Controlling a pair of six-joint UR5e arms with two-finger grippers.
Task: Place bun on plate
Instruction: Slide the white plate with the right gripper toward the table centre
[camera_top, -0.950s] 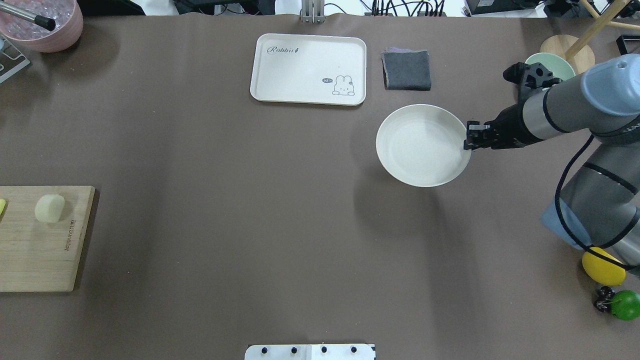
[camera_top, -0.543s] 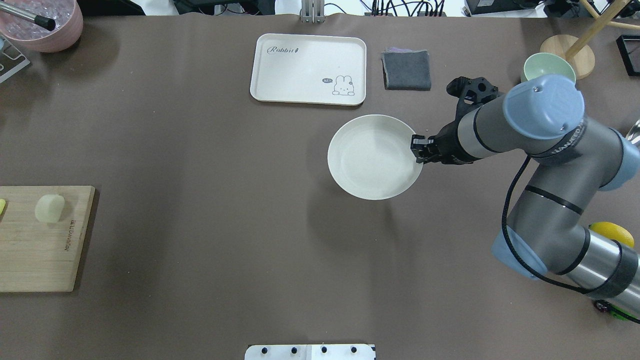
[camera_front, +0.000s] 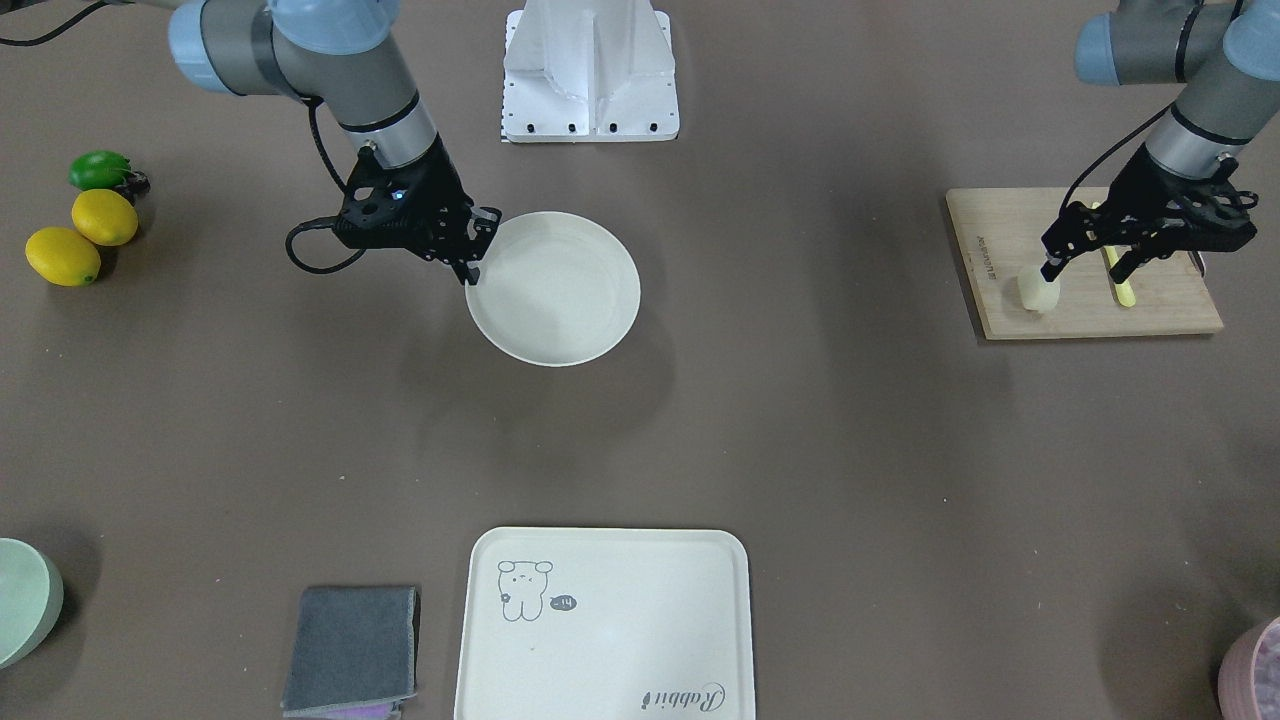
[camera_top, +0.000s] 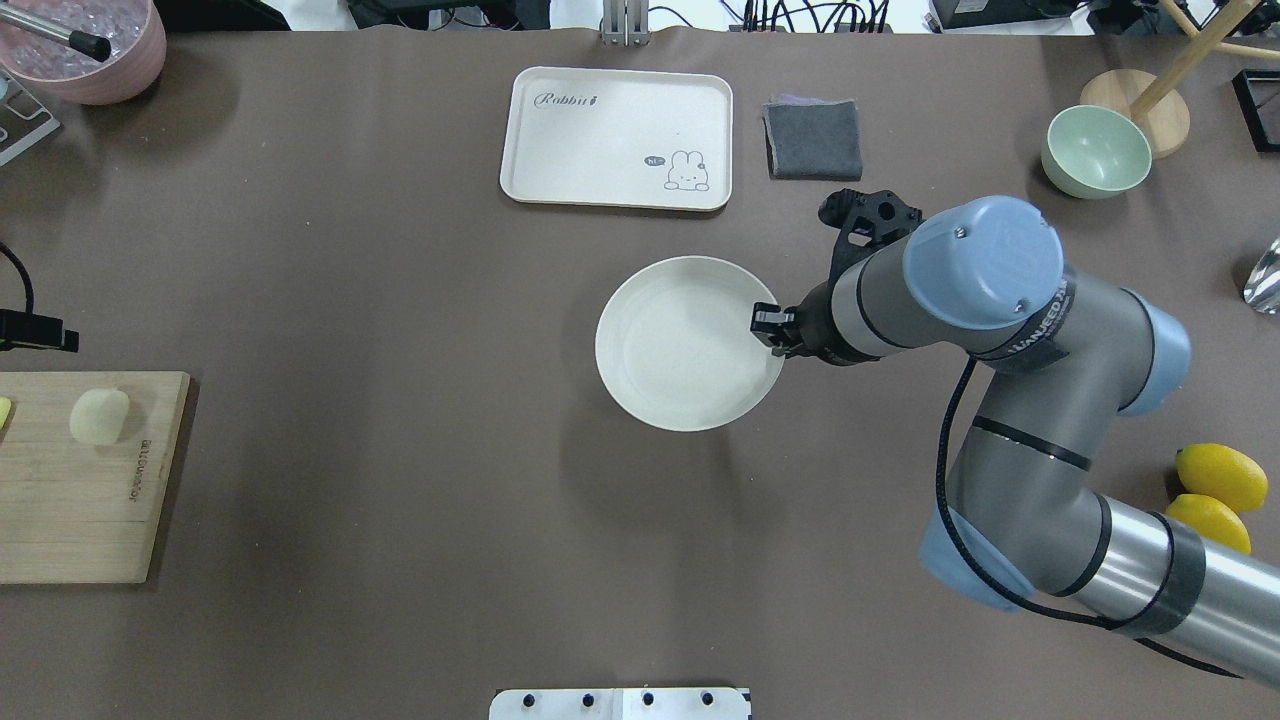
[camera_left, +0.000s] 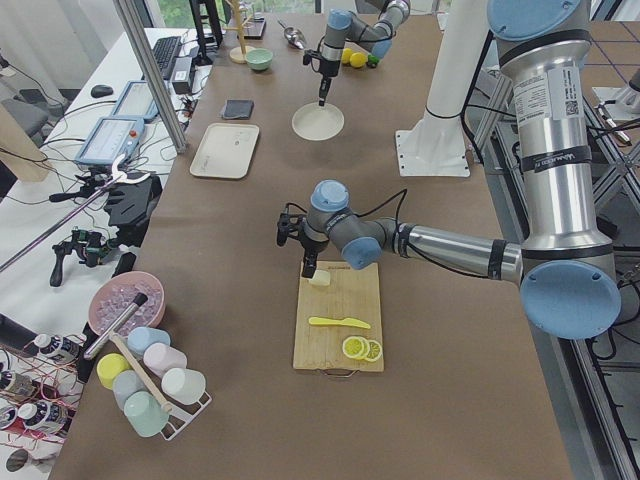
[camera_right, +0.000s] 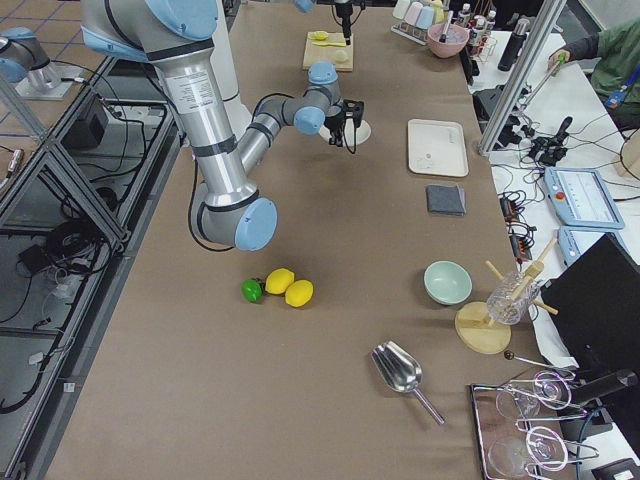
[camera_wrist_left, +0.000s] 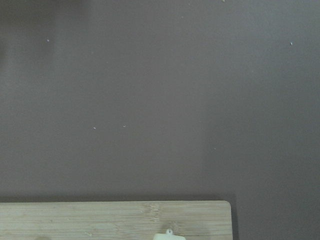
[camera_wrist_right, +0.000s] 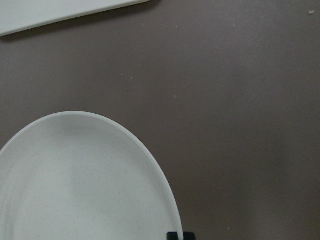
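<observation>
The bun (camera_top: 99, 415) lies on a wooden cutting board (camera_top: 80, 500) at the table's left edge. In the front-facing view my left gripper (camera_front: 1085, 268) hangs open over the board, and one finger stands just above the bun (camera_front: 1038, 290). Nothing is between its fingers. Only a black part of it shows at the overhead view's left edge. The cream plate (camera_top: 690, 343) is near the table's middle, held above the surface and casting a shadow. My right gripper (camera_top: 768, 322) is shut on its right rim. In the right wrist view the plate (camera_wrist_right: 80, 185) fills the lower left.
A cream tray with a rabbit drawing (camera_top: 617, 138) and a folded grey cloth (camera_top: 814, 140) lie at the far side. A green bowl (camera_top: 1095, 150) stands far right, lemons (camera_top: 1220, 475) near right. A yellow knife (camera_front: 1118, 285) and lemon slices (camera_left: 360, 348) share the board.
My right arm has carried the plate leftward, from the right side to near the table's middle. A part of the left gripper has come into view at the left edge. The bun has not moved.
</observation>
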